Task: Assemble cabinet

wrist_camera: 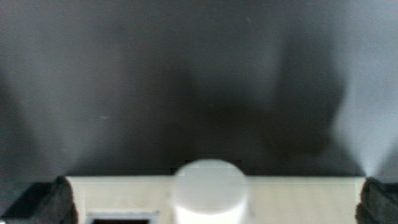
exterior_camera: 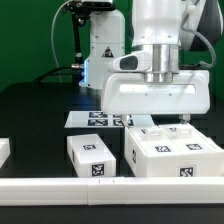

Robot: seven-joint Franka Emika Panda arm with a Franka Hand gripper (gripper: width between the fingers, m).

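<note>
Large white plastic box-shaped cabinet (exterior_camera: 170, 158) resting on the black table (exterior_camera: 40, 110), toward the exterior view's right. Black-and-white square tags on its top and front, patterns too small to read. Directly above, close over it, the white two-finger gripper (exterior_camera: 160, 113); jaws wide open. Just beside the cabinet, a smaller white tagged block (exterior_camera: 92, 155). Behind both, the flat white marker board (exterior_camera: 103, 120).
</note>
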